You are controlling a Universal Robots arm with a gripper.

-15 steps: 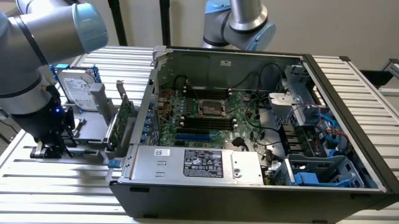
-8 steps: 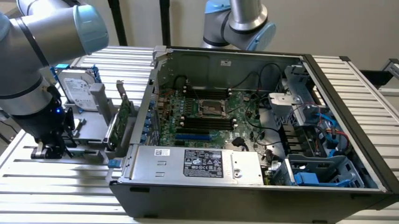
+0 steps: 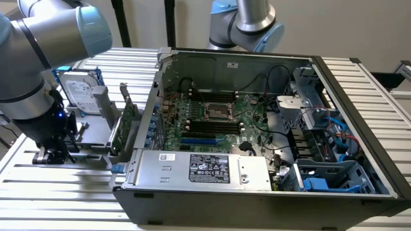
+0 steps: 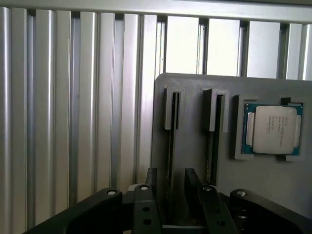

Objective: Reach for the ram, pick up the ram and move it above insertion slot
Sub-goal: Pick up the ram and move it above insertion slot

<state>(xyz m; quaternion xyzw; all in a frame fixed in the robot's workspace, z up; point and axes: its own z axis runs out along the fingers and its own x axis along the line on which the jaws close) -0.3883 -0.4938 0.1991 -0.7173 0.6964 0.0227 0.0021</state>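
Down on the ribbed aluminium table point(image 4: 58, 122), the black two-finger gripper point(image 4: 171, 179) sat narrowly open, straddling the thin ram stick point(image 4: 171, 151), which stood edge-on in a grey plastic holder point(image 4: 192, 146). I couldn't read the print on the silver-lidded processor chip point(image 4: 273, 127) tbh.

A plain pale wall point(image 3: 340, 24) stands behind the ribbed aluminium table point(image 3: 64, 202), with dark upright posts point(image 3: 119, 21) against it.
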